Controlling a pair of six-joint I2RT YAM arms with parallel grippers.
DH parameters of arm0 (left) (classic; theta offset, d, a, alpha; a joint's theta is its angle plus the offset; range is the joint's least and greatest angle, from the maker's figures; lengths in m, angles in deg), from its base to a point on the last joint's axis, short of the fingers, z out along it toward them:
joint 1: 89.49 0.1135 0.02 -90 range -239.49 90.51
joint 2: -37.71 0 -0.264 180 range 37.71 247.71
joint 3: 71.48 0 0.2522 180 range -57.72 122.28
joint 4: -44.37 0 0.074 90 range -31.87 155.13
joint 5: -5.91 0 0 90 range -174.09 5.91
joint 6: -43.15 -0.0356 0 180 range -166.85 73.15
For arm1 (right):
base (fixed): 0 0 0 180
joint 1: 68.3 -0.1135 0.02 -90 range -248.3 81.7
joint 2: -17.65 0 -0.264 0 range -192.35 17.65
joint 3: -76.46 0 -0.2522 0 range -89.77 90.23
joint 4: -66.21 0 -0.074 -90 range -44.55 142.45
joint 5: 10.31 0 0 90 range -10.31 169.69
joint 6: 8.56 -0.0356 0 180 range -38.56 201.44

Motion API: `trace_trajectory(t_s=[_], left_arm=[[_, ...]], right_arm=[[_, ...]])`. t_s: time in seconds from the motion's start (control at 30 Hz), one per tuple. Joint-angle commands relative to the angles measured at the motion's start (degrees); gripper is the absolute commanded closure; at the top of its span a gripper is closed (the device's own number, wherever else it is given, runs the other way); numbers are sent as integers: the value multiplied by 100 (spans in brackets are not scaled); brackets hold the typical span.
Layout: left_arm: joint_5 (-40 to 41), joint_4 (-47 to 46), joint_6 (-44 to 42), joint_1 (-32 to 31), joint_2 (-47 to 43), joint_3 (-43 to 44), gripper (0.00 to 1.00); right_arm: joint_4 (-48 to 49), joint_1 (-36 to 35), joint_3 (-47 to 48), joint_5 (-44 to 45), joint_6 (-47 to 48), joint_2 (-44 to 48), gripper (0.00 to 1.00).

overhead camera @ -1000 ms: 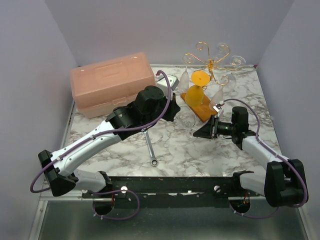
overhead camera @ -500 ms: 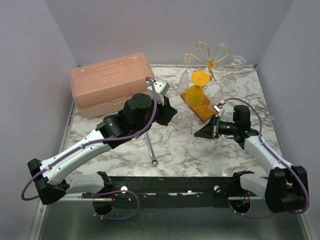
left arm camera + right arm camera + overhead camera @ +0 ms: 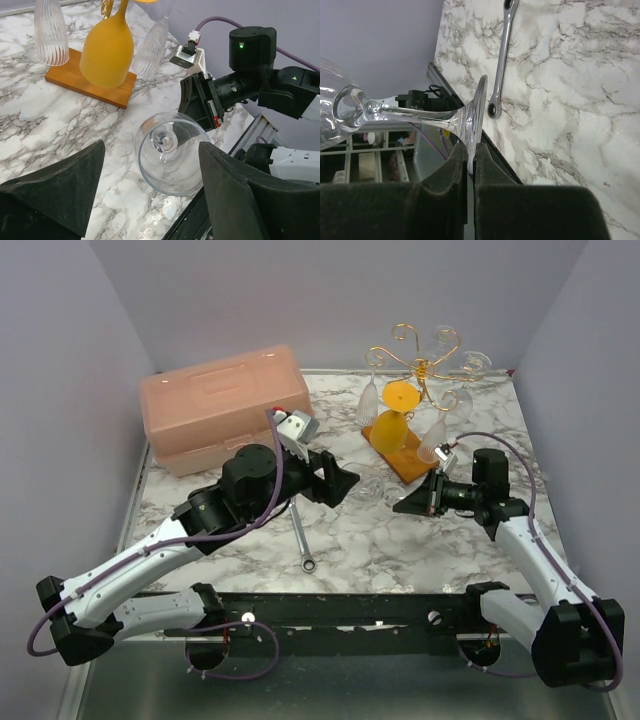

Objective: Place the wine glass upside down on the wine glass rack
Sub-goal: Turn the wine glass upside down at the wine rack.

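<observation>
A clear wine glass (image 3: pixel 374 486) lies on its side in the air above the marble. My right gripper (image 3: pixel 412 502) is shut on the rim of its foot (image 3: pixel 477 111), and the stem (image 3: pixel 410 116) runs off to the left. My left gripper (image 3: pixel 343 483) stands open just left of the bowl (image 3: pixel 169 161). Its fingers (image 3: pixel 75 185) sit on either side of the bowl's mouth and touch nothing. The wine glass rack (image 3: pixel 424 361), of gold wire on an orange-brown base (image 3: pixel 90 82), stands behind. An orange glass (image 3: pixel 107 50) and clear ribbed glasses (image 3: pixel 49 32) hang from it upside down.
A pink plastic toolbox (image 3: pixel 225 405) fills the back left of the table. A steel wrench (image 3: pixel 301 536) lies on the marble between the arms, also seen in the right wrist view (image 3: pixel 502 55). The right arm's black body (image 3: pixel 250 80) is close behind the glass.
My left gripper has opened beside the glass bowl. My right gripper has closed on the glass's foot and now carries the glass.
</observation>
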Motion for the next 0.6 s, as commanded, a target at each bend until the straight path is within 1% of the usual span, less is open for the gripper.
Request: trace_trajectory(t_s=[0.0, 0.2, 0.3, 0.4, 0.47, 0.57], left_arm=[[-22, -181, -20, -26, -423, -165, 16], [314, 130, -131, 0, -980, -400, 2], [227, 251, -90, 145, -1256, -558, 1], [-295, 277, 124, 471, -1465, -693, 1], [-958, 160, 382, 839, -1551, -810, 1], [-1735, -124, 883, 1401, -1637, -1024, 1]], right_arm=[[-626, -2, 387, 277, 551, 252, 100], [-1344, 0, 710, 693, 1293, 462, 100], [-1757, -2, 966, 812, 1773, 561, 100], [-2156, -5, 1301, 1017, 2144, 692, 100], [-2320, -2, 1505, 916, 2295, 745, 100], [-2454, -3, 1745, 864, 2338, 769, 100]])
